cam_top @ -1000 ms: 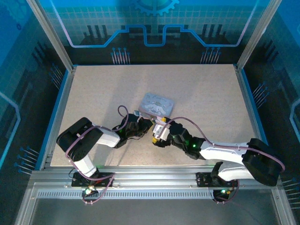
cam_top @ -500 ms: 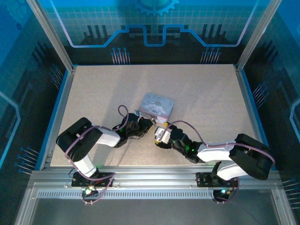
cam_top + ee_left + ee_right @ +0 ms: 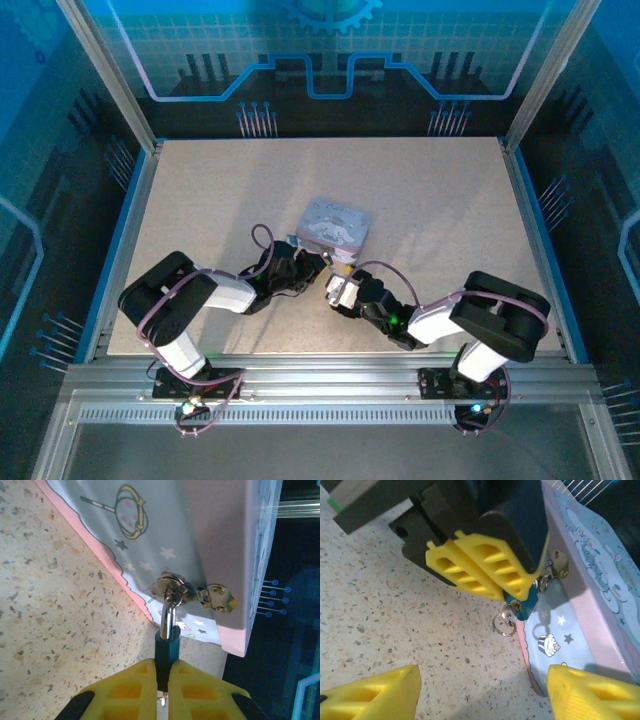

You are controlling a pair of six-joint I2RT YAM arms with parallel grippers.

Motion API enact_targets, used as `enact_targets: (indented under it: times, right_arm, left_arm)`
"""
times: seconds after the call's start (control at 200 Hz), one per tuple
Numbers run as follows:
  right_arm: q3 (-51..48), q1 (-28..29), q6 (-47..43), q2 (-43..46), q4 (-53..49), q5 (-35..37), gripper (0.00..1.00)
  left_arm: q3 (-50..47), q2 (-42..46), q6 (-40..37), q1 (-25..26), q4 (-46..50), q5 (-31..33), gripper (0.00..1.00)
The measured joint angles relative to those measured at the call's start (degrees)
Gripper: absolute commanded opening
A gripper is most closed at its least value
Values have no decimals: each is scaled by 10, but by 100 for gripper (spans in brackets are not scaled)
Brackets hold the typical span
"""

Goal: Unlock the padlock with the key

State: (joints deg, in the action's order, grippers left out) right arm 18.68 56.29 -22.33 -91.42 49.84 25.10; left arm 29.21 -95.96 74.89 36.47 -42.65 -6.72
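Observation:
The padlock (image 3: 166, 647) has a dark teal body and a silver shackle hooked through the clasp (image 3: 172, 586) on the side of the pale blue cartoon box (image 3: 220, 530). My left gripper (image 3: 162, 669) is shut on the padlock's body. The key (image 3: 509, 612) sticks out of the padlock's (image 3: 526, 602) underside, with a small wire ring (image 3: 504, 625) hanging from it. My right gripper (image 3: 482, 692) is open, its yellow fingers (image 3: 370, 695) spread wide, a short way in front of the key and not touching it. In the top view the two grippers (image 3: 308, 268) (image 3: 336, 290) meet at the box's (image 3: 335, 222) near edge.
The speckled table (image 3: 430, 200) stretches bare around the box. A blue rim (image 3: 128, 230) and metal frame posts border it. The left gripper's yellow fingers (image 3: 480, 565) and dark wrist body sit just above the key in the right wrist view.
The right arm's rear links have swung leftward while its gripper has stayed close by the padlock. The left arm, padlock and box have not moved.

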Motion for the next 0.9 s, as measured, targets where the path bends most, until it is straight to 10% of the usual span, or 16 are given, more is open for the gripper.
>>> enact_targets:
  times: [0.9]
  right_arm:
    - [63, -30, 0, -88, 53, -30, 35]
  left_arm:
    - [3, 5, 0, 0, 14, 0, 10]
